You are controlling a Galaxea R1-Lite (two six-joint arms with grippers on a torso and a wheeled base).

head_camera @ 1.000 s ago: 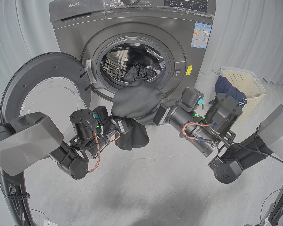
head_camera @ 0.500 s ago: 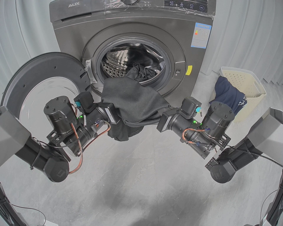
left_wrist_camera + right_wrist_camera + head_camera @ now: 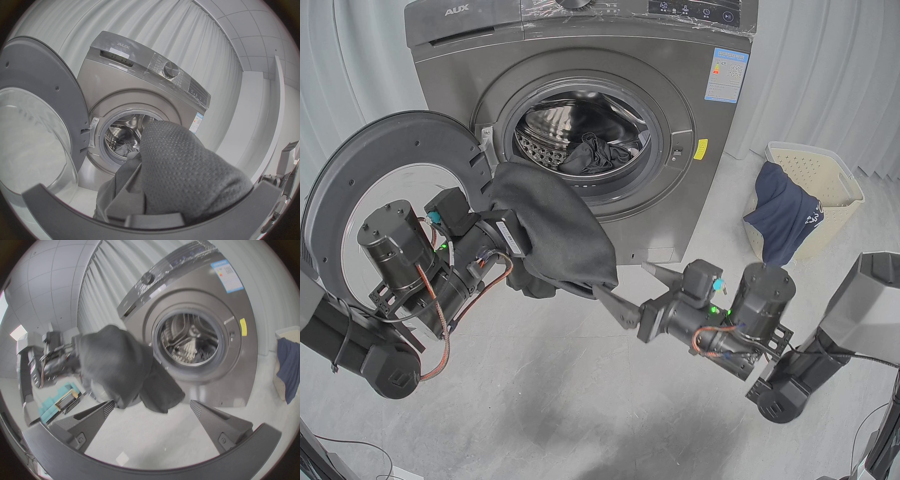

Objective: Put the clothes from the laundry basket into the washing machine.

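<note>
Dark grey knit garment (image 3: 556, 231) drapes the left end effector (image 3: 131, 197); gripped.
Right end effector (image 3: 620, 277) gapes wide, empty.

The washing machine (image 3: 581, 81) is dark metallic grey, and its drum (image 3: 550, 128) gleams silver with rows of punched holes. At two o'clock from the opening sits a blue-and-white label (image 3: 726, 75) with small coloured bars. At three o'clock there is a yellow sticker (image 3: 700, 149). The door (image 3: 394, 134) has a dark grey rim around clear glass. The black garment (image 3: 556, 231) shows a fine dotted weave up close. The clothes in the drum (image 3: 594, 156) are black too. The laundry basket (image 3: 840, 187) is cream and speckled with perforations. Over its nine o'clock rim hangs a navy garment (image 3: 784, 209) with white print. The right gripper (image 3: 622, 277) is dark grey, its pads (image 3: 108, 407) cross-hatched. The floor (image 3: 581, 387) is pale mottled grey and the curtains (image 3: 831, 62) are whitish grey.
</note>
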